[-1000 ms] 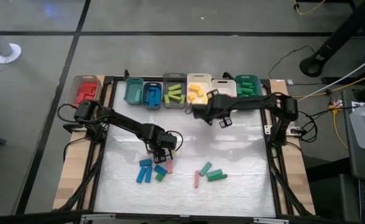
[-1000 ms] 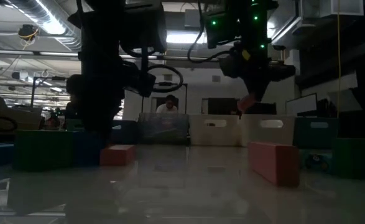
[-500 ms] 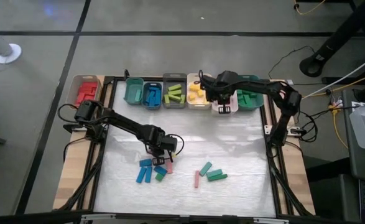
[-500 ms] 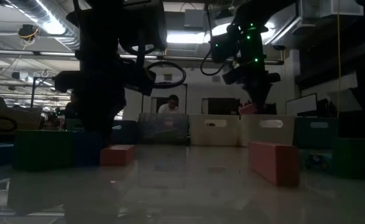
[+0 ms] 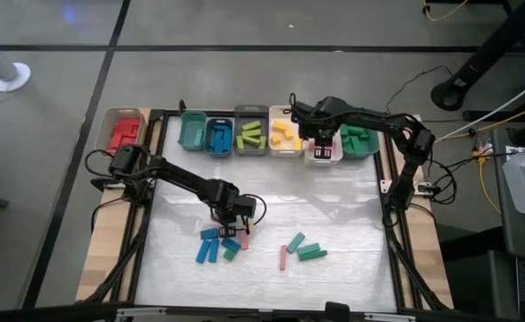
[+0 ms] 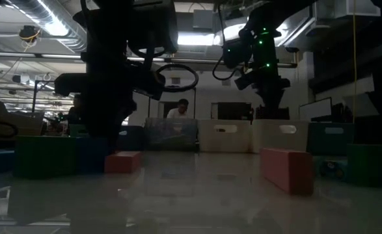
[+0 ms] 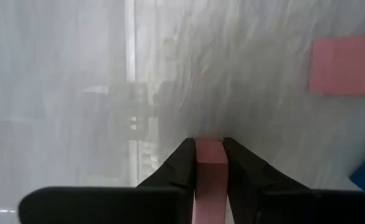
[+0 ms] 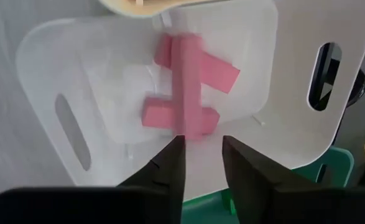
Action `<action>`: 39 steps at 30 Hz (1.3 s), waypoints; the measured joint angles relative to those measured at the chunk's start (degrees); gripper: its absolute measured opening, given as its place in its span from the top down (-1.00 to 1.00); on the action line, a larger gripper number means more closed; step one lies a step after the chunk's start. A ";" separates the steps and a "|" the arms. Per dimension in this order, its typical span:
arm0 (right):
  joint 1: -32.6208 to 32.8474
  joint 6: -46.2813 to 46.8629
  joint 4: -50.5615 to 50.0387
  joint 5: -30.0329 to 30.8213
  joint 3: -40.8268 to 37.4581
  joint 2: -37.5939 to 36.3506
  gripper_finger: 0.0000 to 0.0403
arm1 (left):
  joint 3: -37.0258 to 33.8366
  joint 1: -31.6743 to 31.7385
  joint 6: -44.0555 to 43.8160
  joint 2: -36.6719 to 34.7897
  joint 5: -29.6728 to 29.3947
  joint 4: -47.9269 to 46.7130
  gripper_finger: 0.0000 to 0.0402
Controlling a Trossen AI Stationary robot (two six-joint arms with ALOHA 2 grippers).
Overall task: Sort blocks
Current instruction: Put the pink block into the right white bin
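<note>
Counts: seven bins [image 5: 250,131] in my back row. Loose on worktop [image 5: 334,215]: four blue blocks [image 5: 207,247], four green [image 5: 307,249], two pink [image 5: 283,258].

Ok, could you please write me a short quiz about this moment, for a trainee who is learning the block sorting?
1. True or false: the left gripper is shut on a pink block.
2. Over which bin does the right gripper hang? A the teal one; B the white bin; C the grey one.
3. Fill in: the blocks in the tan bin are ____.
Key: 1 true; 2 B; 3 red.
</note>
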 joint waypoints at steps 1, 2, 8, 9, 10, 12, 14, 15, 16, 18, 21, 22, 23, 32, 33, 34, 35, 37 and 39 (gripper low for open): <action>0.00 0.00 0.28 0.00 0.00 0.00 0.41 | 0.30 0.11 1.29 0.04 -0.08 -0.15 0.77; 0.00 0.00 0.62 0.00 0.00 0.00 0.37 | 0.69 0.31 2.40 0.12 -0.54 -0.24 0.79; 0.00 0.00 -1.29 0.55 0.00 0.00 0.22 | 2.10 3.74 7.67 0.13 -6.62 0.92 0.79; 0.00 -0.02 -2.39 0.88 0.00 0.00 0.22 | 2.41 4.49 8.62 0.13 -6.99 0.95 0.78; 0.00 -0.44 -3.10 1.09 0.00 -0.13 0.22 | 2.75 5.36 9.49 0.13 -7.13 1.27 0.78; -0.03 -2.23 -3.38 1.09 0.00 -1.07 0.21 | 3.20 7.08 11.70 0.10 -7.41 3.55 0.79; -0.50 -3.64 -2.74 0.99 0.00 -3.10 0.21 | 3.63 8.93 14.60 0.10 -7.42 7.20 0.80; -0.80 -4.09 -2.34 0.90 0.01 -4.21 0.21 | 3.83 9.92 16.50 0.10 -7.41 9.67 0.80; -1.22 -4.71 -1.86 0.61 0.02 -5.31 0.21 | 4.03 10.88 18.40 0.06 -7.36 12.81 0.80; -2.53 -5.52 -0.57 -0.39 0.02 -7.82 0.21 | 4.32 12.82 21.45 0.06 -6.86 20.16 0.79; -5.11 -5.37 1.74 -2.29 0.04 -12.06 0.21 | 4.39 15.82 24.95 0.06 -3.80 33.82 0.77; -6.04 -5.24 2.48 -3.17 0.04 -13.33 0.21 | 4.39 16.79 25.40 0.07 -2.31 38.83 0.77; -6.82 -4.96 3.42 -4.38 0.04 -14.41 0.21 | 4.41 17.76 25.54 0.19 -0.72 44.26 0.78; -9.57 1.30 7.79 -15.24 0.09 -18.99 0.21 | 6.24 24.53 19.22 7.54 11.50 88.60 0.77; -8.97 1.36 7.82 -15.95 0.09 -19.05 0.21 | 7.41 24.84 18.97 9.15 11.67 90.48 0.77; -8.53 1.37 7.81 -16.64 0.09 -19.08 0.21 | 8.97 25.05 19.01 10.83 11.71 91.56 0.77; -8.18 1.40 7.82 -17.02 0.09 -19.08 0.21 | 10.48 25.16 19.11 12.38 11.73 91.41 0.78; -6.85 1.40 7.78 -17.05 0.09 -19.06 0.21 | 14.47 25.45 20.06 15.93 11.73 90.77 0.78; -5.67 1.33 7.75 -16.87 0.09 -19.06 0.21 | 18.11 25.72 21.40 19.24 11.75 90.39 0.77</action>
